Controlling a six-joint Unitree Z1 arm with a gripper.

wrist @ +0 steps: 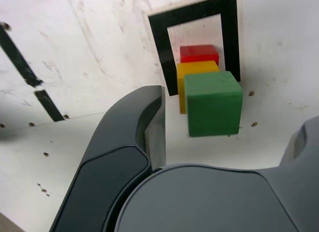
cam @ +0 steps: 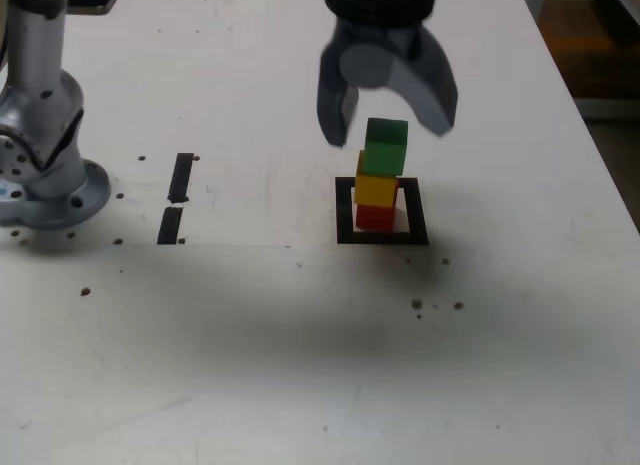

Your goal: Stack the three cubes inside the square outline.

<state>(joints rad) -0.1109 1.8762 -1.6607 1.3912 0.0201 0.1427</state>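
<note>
The white table [cam: 300,365] is filling the exterior view, its surface flecked with small dark specks. The arm's base [cam: 45,135] is standing at the frame's left edge. The gripper [cam: 388,125] is hanging at top centre with its jaws spread open, gripping nothing, just above the green cube [cam: 386,147]. That cube is sitting on the yellow cube [cam: 377,191], which is sitting on the red cube [cam: 376,217], inside the square outline [cam: 345,210] right of centre. Two tape strips [cam: 176,197] are lying left of centre.

A silver-grey metal arm base [cam: 45,135] with a round flange; the gripper [cam: 390,120] has smooth, curved dark-grey fingers [wrist: 119,162].
</note>
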